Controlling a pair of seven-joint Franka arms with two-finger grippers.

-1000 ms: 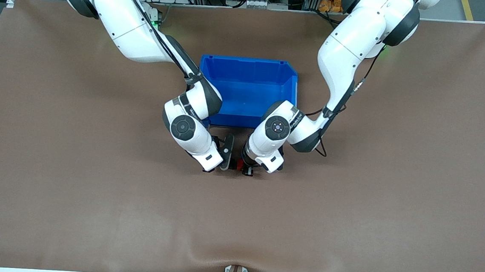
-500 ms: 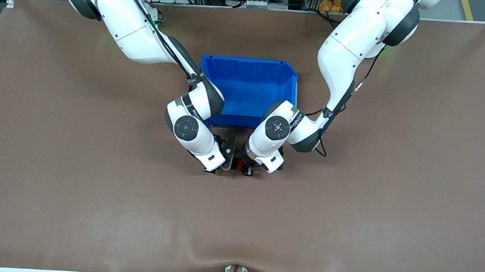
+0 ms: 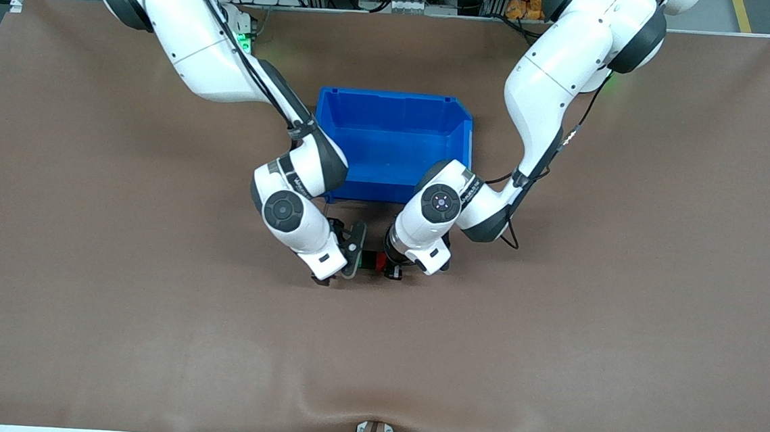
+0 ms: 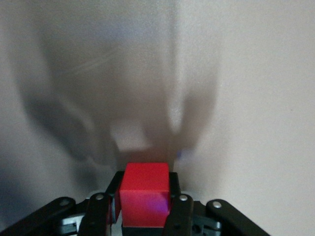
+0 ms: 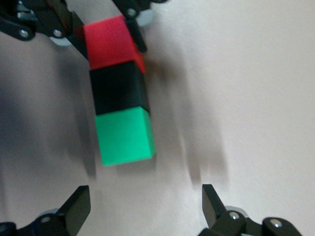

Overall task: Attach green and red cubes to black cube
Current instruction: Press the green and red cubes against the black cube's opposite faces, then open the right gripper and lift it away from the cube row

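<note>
In the right wrist view the red cube point(image 5: 110, 42), the black cube point(image 5: 119, 88) and the green cube point(image 5: 125, 135) are joined in a straight row, black in the middle. My left gripper point(image 4: 145, 211) is shut on the red cube point(image 4: 145, 194) and holds the row low over the table, just in front of the blue bin; it also shows in the front view point(image 3: 391, 268). My right gripper point(image 5: 145, 206) is open and empty, a short way off the green end of the row. In the front view only the red cube point(image 3: 382, 262) shows clearly between the two grippers.
The blue bin point(image 3: 393, 96) stands open and empty in the middle of the table, farther from the front camera than both grippers. The brown table mat point(image 3: 553, 336) spreads around them.
My right wrist has drawn back only a little from the cubes. The left arm has not moved.
</note>
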